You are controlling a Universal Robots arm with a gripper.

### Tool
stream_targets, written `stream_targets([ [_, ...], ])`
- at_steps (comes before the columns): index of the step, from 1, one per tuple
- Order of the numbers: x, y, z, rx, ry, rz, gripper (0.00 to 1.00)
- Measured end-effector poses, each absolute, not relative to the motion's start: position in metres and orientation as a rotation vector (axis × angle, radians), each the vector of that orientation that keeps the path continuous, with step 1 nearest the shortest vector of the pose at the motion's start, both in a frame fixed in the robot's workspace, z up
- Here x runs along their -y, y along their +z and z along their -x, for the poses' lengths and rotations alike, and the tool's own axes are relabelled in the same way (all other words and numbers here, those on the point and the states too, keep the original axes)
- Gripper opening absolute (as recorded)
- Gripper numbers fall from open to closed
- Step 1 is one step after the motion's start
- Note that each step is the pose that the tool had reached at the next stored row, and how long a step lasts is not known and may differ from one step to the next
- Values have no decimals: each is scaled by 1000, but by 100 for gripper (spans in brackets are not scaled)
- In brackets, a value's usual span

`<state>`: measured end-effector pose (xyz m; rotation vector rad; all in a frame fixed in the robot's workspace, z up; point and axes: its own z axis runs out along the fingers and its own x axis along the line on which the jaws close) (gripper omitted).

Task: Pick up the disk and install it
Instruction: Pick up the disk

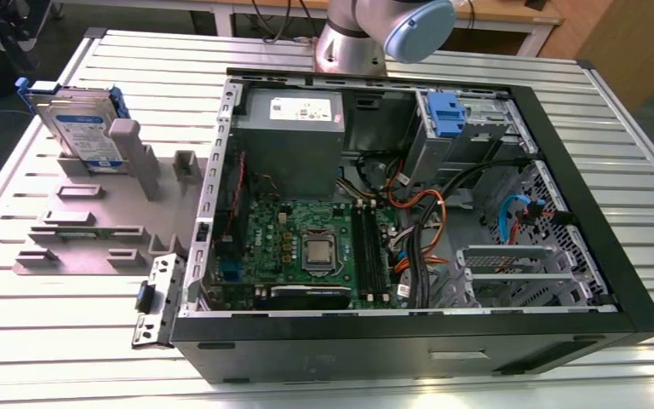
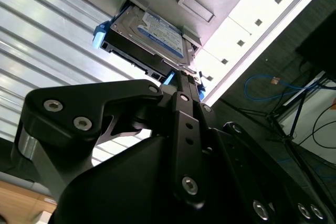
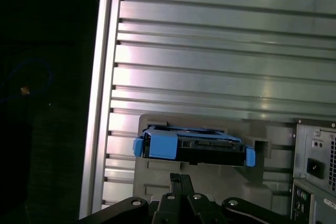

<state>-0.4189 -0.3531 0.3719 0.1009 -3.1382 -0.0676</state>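
One disk, one gripper, one open computer case; disk not picked up.

Disk stands upright in a slot of the single grey fixture on the slatted table, far at the exterior view's left, left of the case. Gripper fingers pressed together, nothing between them, apart from the disk. One blue clip in the case's far bay. Disk's lower part hidden in the slot; edge-on in the first wrist view, label hidden. Arm cut off at the frame edge.
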Motion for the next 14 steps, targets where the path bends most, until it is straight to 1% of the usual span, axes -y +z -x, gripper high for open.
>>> stream_targets([
  [14,353,372,419,3133,-67,-194,11],
])
